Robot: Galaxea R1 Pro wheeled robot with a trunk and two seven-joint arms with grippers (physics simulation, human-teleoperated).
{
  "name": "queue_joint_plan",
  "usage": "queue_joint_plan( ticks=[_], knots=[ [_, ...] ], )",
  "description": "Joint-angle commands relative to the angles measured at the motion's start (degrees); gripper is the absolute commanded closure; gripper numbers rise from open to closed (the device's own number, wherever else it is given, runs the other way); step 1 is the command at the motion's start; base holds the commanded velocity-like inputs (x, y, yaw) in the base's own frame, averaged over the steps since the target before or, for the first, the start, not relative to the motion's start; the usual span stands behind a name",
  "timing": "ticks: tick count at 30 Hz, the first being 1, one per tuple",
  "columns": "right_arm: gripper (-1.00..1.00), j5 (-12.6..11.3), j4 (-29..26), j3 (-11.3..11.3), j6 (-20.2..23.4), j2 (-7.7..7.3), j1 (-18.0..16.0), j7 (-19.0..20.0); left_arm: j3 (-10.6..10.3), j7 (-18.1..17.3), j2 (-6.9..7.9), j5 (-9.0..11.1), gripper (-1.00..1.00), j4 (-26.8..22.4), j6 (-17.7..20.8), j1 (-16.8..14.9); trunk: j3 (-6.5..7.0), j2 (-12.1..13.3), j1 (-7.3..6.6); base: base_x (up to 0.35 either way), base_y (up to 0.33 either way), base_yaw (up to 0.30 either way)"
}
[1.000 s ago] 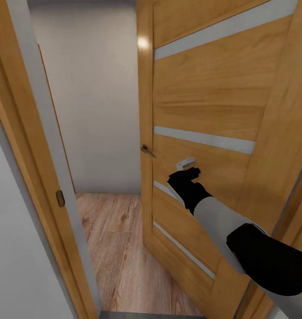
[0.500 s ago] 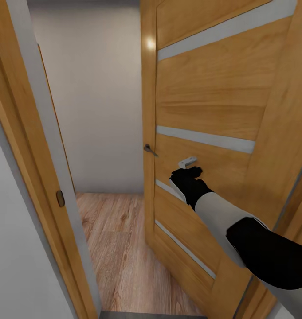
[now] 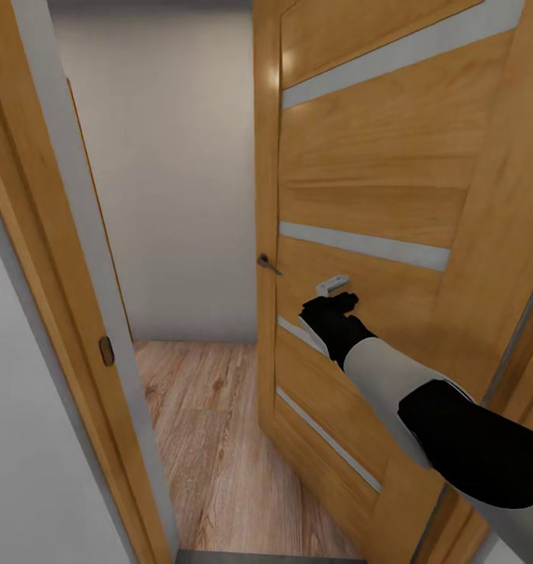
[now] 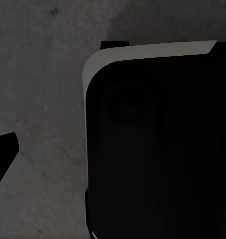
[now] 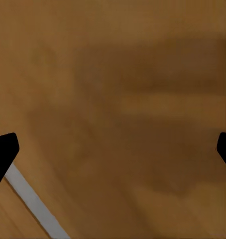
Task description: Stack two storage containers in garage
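Observation:
The two storage containers are out of view. My right gripper [image 3: 334, 291] reaches forward and rests against the face of a half-open wooden door [image 3: 391, 180], just right of its lever handle [image 3: 268, 264]. In the right wrist view the gripper [image 5: 113, 149] is open, its fingertips [image 5: 3, 152] wide apart with only door wood [image 5: 123, 99] between them. In the left wrist view my left gripper [image 4: 113, 152] hangs over dark grey concrete floor [image 4: 38, 89], beside a black and white part of my own body [image 4: 158, 139]; one fingertip [image 4: 3, 152] sits at the far edge.
The door frame [image 3: 39, 235] stands close on the left. Through the gap lies a light wood plank floor [image 3: 211, 423] ending at a plain grey-white wall [image 3: 172, 172]. The opening between frame and door edge is narrow.
The door has swung slightly further open, its edge and handle shifting right. My right gripper has followed a little to the right against the door.

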Motion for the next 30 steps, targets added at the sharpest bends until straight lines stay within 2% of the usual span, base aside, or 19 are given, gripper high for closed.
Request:
queue_joint_plan(
  ticks=[1,6,10,11,14,17,24,27,30],
  knots=[
    [-1.00,-0.6,-0.3,0.4,0.3,0.00,-0.1,-0.4,-0.1,0.0,-0.01,0.0,-1.00,0.0,-0.2,0.0,-0.06,0.0,0.00,0.000,0.000,0.000],
    [-1.00,-0.8,-2.7,0.2,0.6,0.00,-0.1,1.6,-0.1,0.0,-0.04,0.0,-1.00,0.0,-0.2,0.0,-0.06,0.0,0.00,0.000,0.000,0.000],
    [-1.00,-2.0,-4.3,0.1,0.8,0.00,-0.1,7.7,-0.1,0.0,-0.10,0.0,-1.00,0.0,-0.2,0.0,-0.06,0.0,0.00,0.000,0.000,0.000],
    [-1.00,-2.9,-4.5,0.1,0.8,0.00,0.0,10.4,-0.1,0.0,-0.12,0.0,-1.00,0.0,-0.2,0.0,-0.06,0.0,0.00,0.000,0.000,0.000],
    [-1.00,-4.2,-4.6,0.0,0.7,0.00,0.0,14.3,-0.1,0.0,-0.13,0.0,-1.00,0.0,-0.2,0.0,-0.06,0.0,0.00,0.000,0.000,0.000],
    [-1.00,-5.9,-4.7,0.0,0.4,0.00,0.1,19.9,-0.1,0.0,-0.13,0.0,-1.00,0.0,-0.2,0.0,-0.06,0.0,0.00,0.000,0.000,0.000],
    [-1.00,-6.7,-4.7,-0.1,0.0,0.00,0.5,32.8,-0.1,0.0,-0.13,0.0,-1.00,0.0,-0.2,0.0,-0.06,0.0,0.00,0.000,0.000,0.000],
    [-1.00,-7.8,-4.6,-0.1,-0.5,0.00,1.0,35.2,-0.1,0.0,-0.13,0.0,-1.00,0.0,-0.2,0.0,-0.06,0.0,0.00,0.000,0.000,0.000],
    [-1.00,-11.4,-4.6,-0.1,-1.2,0.00,1.8,36.2,-0.1,0.0,-0.13,0.0,-1.00,0.0,-0.2,0.0,-0.06,0.0,0.00,0.000,0.000,0.000]
  ],
)
